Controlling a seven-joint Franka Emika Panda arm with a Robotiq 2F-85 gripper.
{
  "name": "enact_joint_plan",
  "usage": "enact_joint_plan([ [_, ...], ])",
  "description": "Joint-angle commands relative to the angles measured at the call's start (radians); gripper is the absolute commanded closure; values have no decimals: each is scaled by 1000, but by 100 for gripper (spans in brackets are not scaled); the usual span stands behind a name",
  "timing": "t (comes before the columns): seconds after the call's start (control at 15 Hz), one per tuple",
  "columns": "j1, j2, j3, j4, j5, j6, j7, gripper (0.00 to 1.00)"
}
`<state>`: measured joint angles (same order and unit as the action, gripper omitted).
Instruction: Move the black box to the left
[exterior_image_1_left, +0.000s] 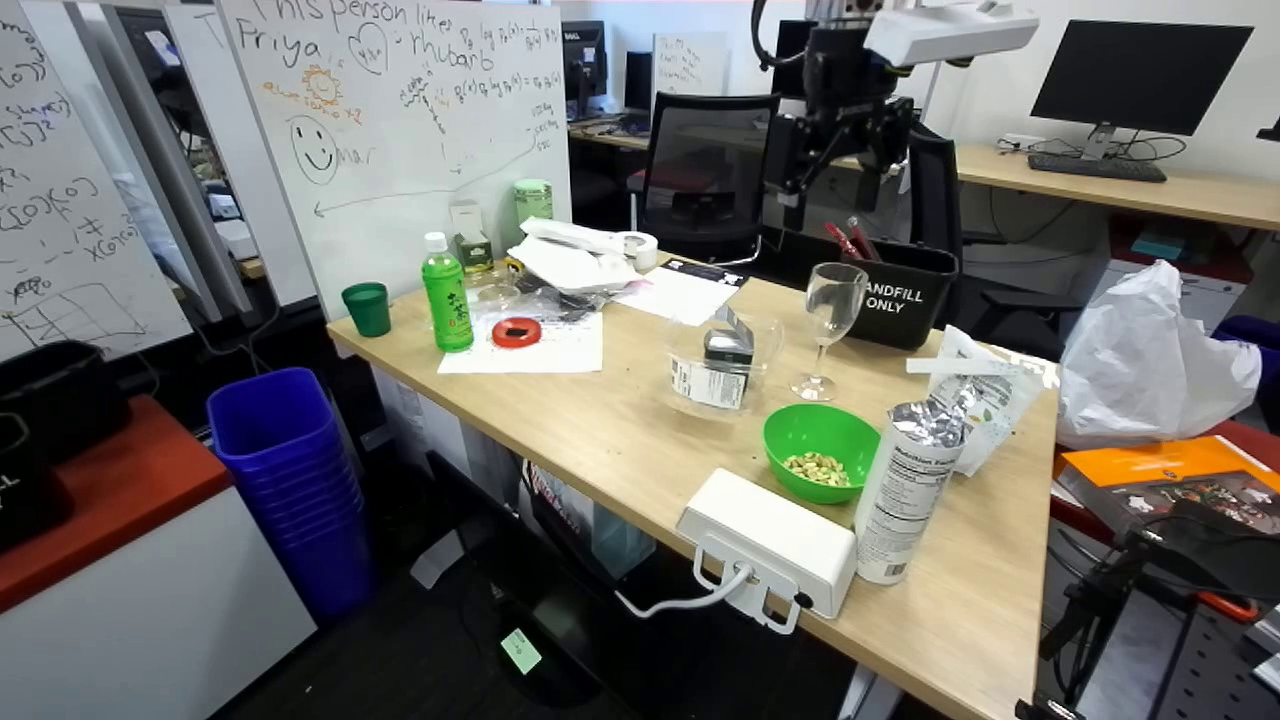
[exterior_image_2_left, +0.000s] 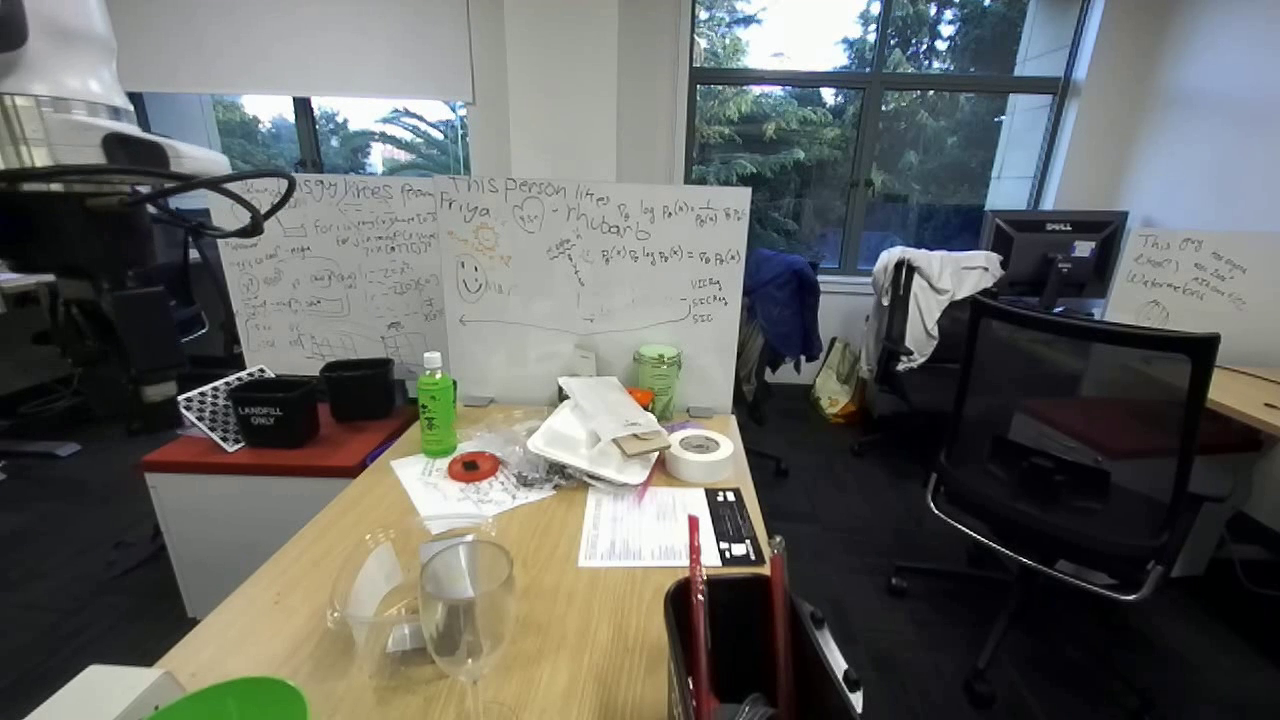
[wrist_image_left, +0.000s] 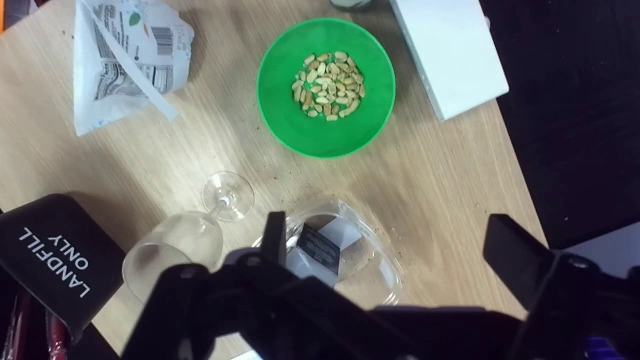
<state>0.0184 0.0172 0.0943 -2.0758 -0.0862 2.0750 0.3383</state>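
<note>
Claw (wrist_image_left: 386, 236) well above black box (wrist_image_left: 318, 250)

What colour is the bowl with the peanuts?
The bowl is green, best seen in the wrist view.

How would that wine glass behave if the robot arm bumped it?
The wine glass would probably tip easily, since its wide cup stands high on a thin stem. It looks clear and thin-walled, so it may well be fragile. Its smooth, rounded side could be slippery.

Has, in an exterior view, bright window (exterior_image_2_left: 880, 130) at one-thirty, mesh chair (exterior_image_2_left: 1075, 410) at three o'clock, dark carpet (exterior_image_2_left: 900, 665) at five.
</note>
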Motion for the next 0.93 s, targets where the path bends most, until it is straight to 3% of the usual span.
enact_joint_plan([
  [0.0, 17, 118, -25, 90, -69, 59, 72, 0],
  [0.4, 82, 351, -104, 229, -305, 166, 212, 0],
  [0.87, 200, 601, -222, 382, -427, 187, 339, 0],
])
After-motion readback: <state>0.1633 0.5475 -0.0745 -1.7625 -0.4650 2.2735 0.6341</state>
